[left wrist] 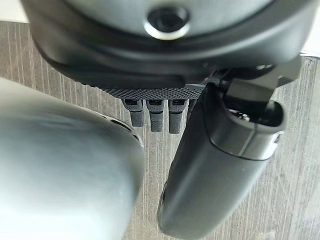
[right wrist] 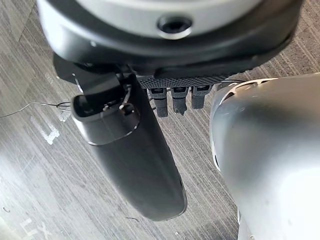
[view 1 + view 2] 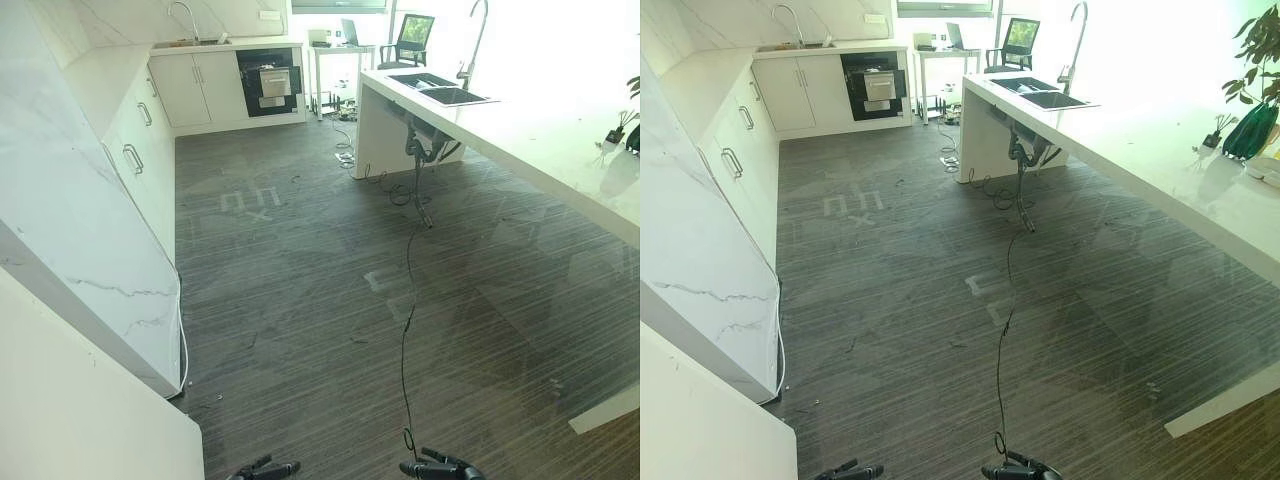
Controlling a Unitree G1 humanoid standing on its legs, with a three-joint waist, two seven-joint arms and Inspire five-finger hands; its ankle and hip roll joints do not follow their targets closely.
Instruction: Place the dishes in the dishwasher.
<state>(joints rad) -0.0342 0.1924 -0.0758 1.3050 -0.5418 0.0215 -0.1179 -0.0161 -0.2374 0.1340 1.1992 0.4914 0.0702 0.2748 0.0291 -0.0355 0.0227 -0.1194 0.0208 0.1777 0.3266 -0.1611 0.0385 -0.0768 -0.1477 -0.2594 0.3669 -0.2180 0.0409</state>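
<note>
Left hand (image 3: 268,469): seen at the 6 o'clock edge of the head views, slightly toward 7 o'clock, hanging low with dark fingers pointing toward 3 o'clock. In its own wrist view the left hand's fingers (image 1: 155,116) hang straight in a row beside the thumb (image 1: 215,170), which stands out long and extended. Nothing lies between thumb and fingers.

Right hand (image 3: 440,467): at the 6 o'clock edge, toward 5 o'clock, level with the left and well apart from it. In its wrist view the fingers (image 2: 179,101) are straight and the thumb (image 2: 137,160) extended. The hand holds nothing. Both hands are relaxed and empty.
</note>
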